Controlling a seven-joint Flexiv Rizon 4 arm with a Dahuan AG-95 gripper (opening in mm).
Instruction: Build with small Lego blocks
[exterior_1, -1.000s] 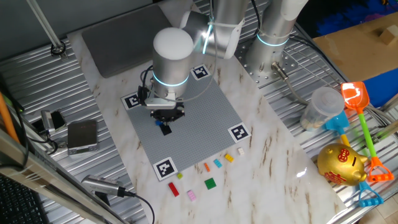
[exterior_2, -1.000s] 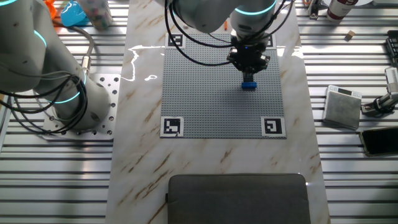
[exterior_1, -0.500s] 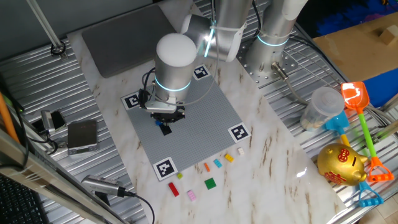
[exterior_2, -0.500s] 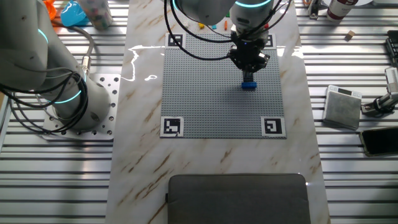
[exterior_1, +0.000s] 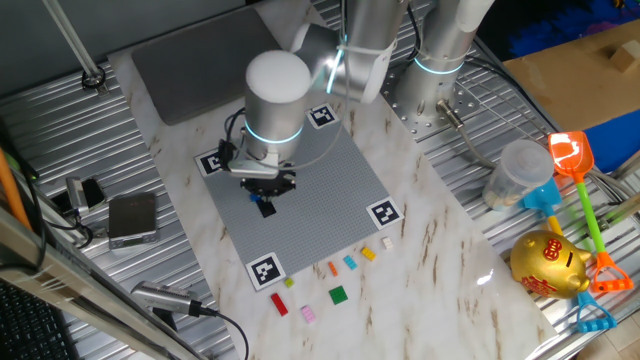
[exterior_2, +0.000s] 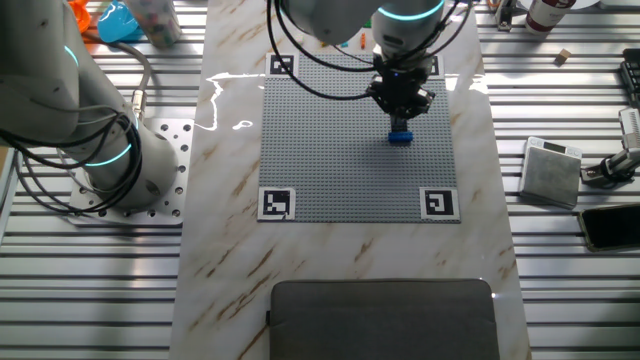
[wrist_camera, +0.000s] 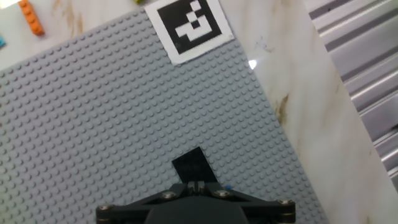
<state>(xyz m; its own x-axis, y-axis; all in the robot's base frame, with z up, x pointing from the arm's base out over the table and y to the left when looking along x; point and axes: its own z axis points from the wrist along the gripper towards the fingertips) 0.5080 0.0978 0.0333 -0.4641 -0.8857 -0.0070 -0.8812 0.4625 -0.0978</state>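
Observation:
My gripper (exterior_1: 264, 186) hangs low over the left part of the grey baseplate (exterior_1: 320, 190), fingers pressed together. Just beyond its tips a black brick (wrist_camera: 193, 167) sits on the plate (wrist_camera: 93, 112), with a blue brick (exterior_2: 400, 137) under it; the stack also shows in one fixed view (exterior_1: 265, 207). In the other fixed view the gripper (exterior_2: 400, 108) stands right above the stack. Loose small bricks lie on the marble past the plate's near edge: red (exterior_1: 279, 306), pink (exterior_1: 308, 314), green (exterior_1: 339, 294), orange (exterior_1: 332, 268), light blue (exterior_1: 350, 262), yellow (exterior_1: 368, 254), white (exterior_1: 388, 242).
Black-and-white markers (exterior_1: 265, 271) sit at the plate's corners. A grey pad (exterior_1: 200, 55) lies behind the plate. A second arm's base (exterior_1: 430, 90), a plastic jar (exterior_1: 515, 175), toy shovels (exterior_1: 575, 165) and a gold piggy bank (exterior_1: 548, 262) stand to the right. A small grey box (exterior_1: 132, 218) lies to the left.
Almost nothing: the arm swayed slightly and came back, the gripper stays over the black-on-blue stack.

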